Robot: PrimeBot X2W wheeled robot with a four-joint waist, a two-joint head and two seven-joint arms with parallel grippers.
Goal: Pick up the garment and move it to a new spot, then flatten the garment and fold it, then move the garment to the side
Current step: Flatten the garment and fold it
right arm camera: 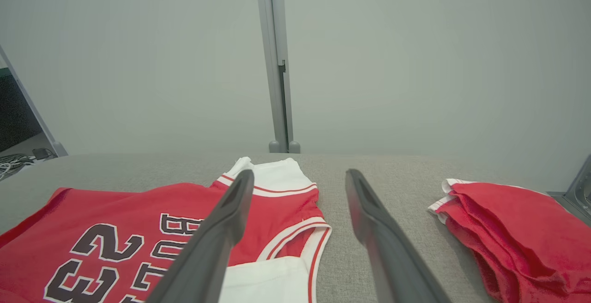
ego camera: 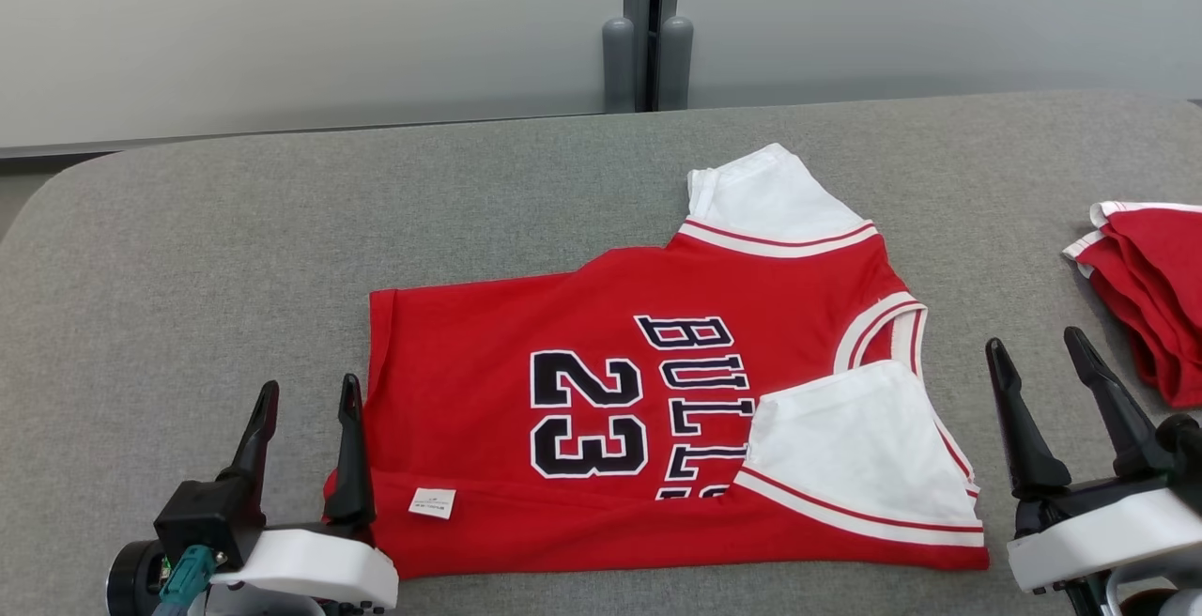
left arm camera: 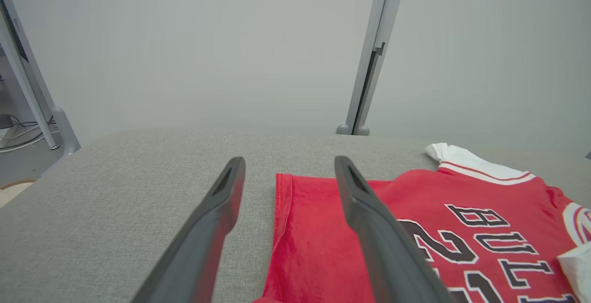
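The garment [ego camera: 601, 334], a red jersey with black lettering and the number 23, lies spread on the grey table [ego camera: 188, 269] in the centre of the head view, its near edge folded over along the bottom so that a small white label [ego camera: 432, 502] shows; one white sleeve [ego camera: 770, 193] points to the upper right of the frame, the other white sleeve [ego camera: 855, 447] lies folded over the red cloth at the lower right. The left gripper [ego camera: 310, 386] stands at the lower left, its two dark fingers spread wide with nothing between them; its inner finger overlaps the jersey's lower left corner, and I cannot tell whether it touches the cloth. In the left wrist view the left gripper [left arm camera: 289, 162] frames the hem of the garment [left arm camera: 314, 247], which runs up the lower centre of the frame. The right gripper [ego camera: 1033, 341] stands at the lower right, just beside the jersey's collar end, fingers equally wide and holding nothing; in the right wrist view the right gripper [right arm camera: 300, 173] straddles bare table and the garment [right arm camera: 115, 210] at lower left. A second red cloth pile [ego camera: 1155, 287] sits at the right edge, apart from the jersey; it shows at the lower right of the right wrist view [right arm camera: 508, 229].
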